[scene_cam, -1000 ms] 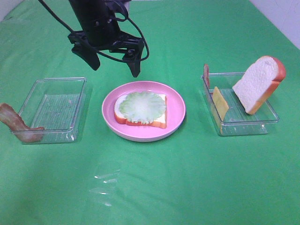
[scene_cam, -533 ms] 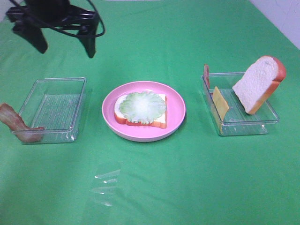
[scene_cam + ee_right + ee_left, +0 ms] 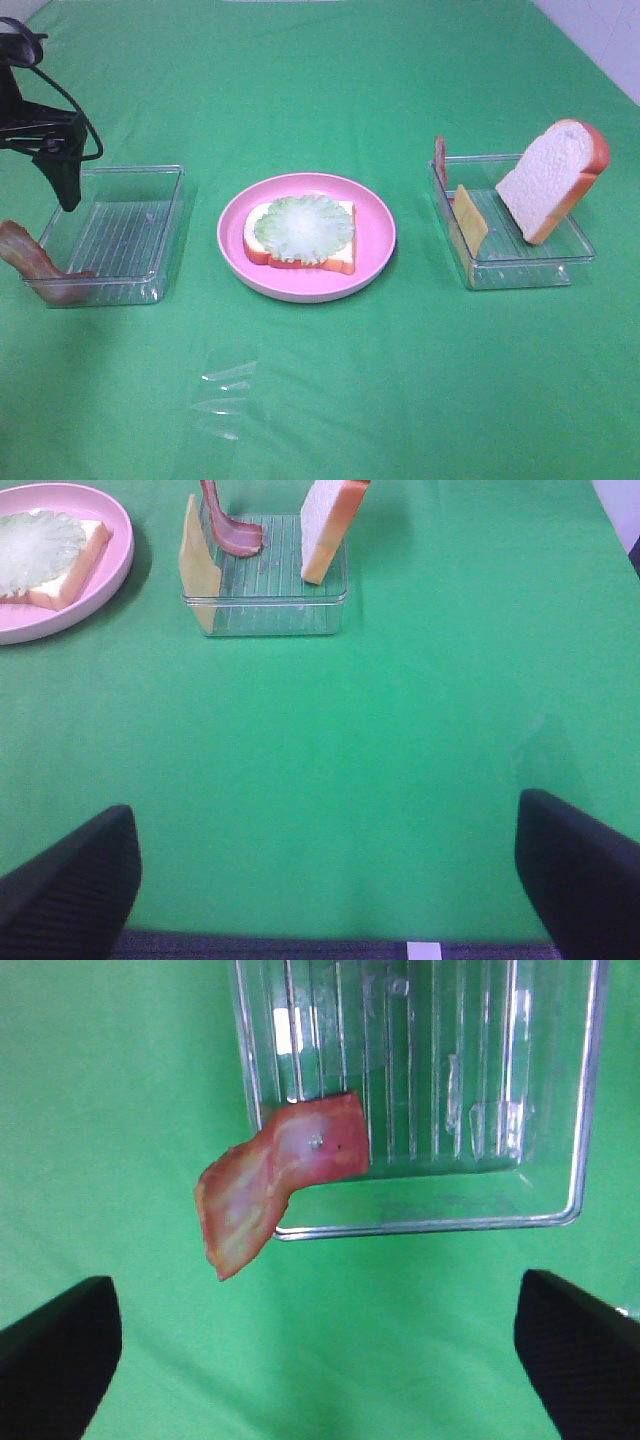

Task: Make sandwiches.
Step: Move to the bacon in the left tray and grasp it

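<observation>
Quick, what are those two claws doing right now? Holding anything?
Left gripper: open, holding nothing.
Right gripper: open, holding nothing.

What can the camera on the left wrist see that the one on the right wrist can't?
Only the left wrist view: a bacon strip draped over the corner of a clear tray. Only the right wrist view: the pink plate carrying a bread slice topped with lettuce, and a second tray holding a cheese slice, another bacon strip and an upright bread slice. Both: the green cloth and dark jaws spread wide, holding nothing.
</observation>
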`<state>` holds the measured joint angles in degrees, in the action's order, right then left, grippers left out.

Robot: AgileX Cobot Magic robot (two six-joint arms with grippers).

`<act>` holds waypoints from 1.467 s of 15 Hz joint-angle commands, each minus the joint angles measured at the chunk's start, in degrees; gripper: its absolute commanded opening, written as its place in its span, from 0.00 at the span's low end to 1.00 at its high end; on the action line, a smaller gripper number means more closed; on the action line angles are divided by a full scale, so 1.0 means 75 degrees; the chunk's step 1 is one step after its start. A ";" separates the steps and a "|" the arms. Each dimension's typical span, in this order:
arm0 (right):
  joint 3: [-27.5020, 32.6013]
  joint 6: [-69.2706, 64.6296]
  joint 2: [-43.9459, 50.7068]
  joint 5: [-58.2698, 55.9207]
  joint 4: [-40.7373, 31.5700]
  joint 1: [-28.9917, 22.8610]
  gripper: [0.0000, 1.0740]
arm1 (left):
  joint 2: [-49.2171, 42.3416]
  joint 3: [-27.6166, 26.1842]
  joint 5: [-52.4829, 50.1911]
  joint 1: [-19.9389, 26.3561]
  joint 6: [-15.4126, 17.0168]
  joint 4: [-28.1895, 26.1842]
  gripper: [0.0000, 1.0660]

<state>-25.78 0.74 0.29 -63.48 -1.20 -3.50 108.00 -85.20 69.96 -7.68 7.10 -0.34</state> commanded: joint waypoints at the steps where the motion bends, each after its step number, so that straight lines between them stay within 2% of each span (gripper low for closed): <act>1: -0.0023 0.0069 0.0206 0.0053 -0.0008 0.0000 0.92 | 0.0008 0.0138 0.0772 0.0344 -0.0153 0.0046 0.95; 3: -0.0023 0.0069 0.0206 0.0053 -0.0008 0.0000 0.92 | 0.0046 0.0138 0.0558 0.0550 -0.0306 -0.0015 0.95; 5: -0.0023 0.0069 0.0206 0.0053 -0.0008 0.0000 0.92 | 0.0367 0.0138 0.0535 0.0672 -0.0665 -0.0122 0.94; 11: -0.0023 0.0069 0.0206 0.0053 -0.0008 0.0000 0.92 | 0.1039 0.0138 0.0183 0.0672 -0.0718 -0.0313 0.93; 13: -0.0023 0.0069 0.0206 0.0053 -0.0008 0.0000 0.92 | 0.1184 0.0138 0.0183 0.0672 -0.0741 -0.0321 0.87; 18: -0.0023 0.0069 0.0206 0.0053 -0.0008 0.0000 0.92 | 0.1283 0.0138 -0.0069 0.0672 -0.0764 -0.0336 0.65; 22: -0.0023 0.0069 0.0206 0.0053 -0.0008 0.0000 0.92 | 0.1230 0.0122 -0.0199 0.0672 -0.0680 -0.0336 0.65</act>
<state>-25.78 0.74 0.29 -63.48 -1.20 -3.50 117.40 -84.57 68.64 -2.64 1.66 -2.58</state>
